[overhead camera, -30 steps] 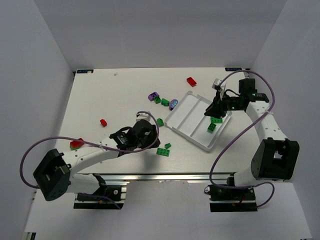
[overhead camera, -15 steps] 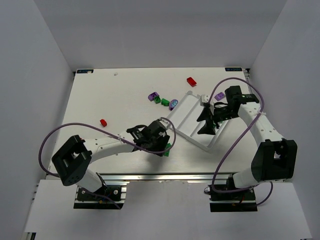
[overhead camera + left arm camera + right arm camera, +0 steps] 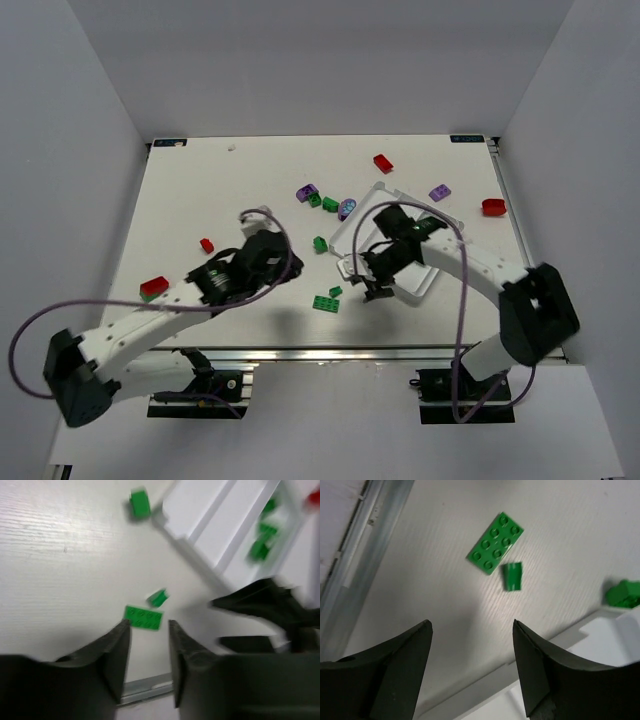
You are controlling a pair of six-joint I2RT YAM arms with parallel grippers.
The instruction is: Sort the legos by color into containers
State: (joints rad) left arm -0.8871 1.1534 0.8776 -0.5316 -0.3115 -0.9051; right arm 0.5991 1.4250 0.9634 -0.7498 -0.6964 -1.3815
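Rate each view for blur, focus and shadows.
Left wrist view: motion-blurred, with the tray and the green bricks in it smeared. Right wrist view: the flat green brick is crisp, while the gripper fingers are dark and soft. Top view: even light, sharp except for the motion-blurred arms, with faint arm shadows on the table.

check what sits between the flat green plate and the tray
One small green brick, close beside the flat green plate; clearest in the right wrist view.

Four red legos (image 3: pixel 383 162), three purple legos (image 3: pixel 306 191), one tray (image 3: pixel 352 232).
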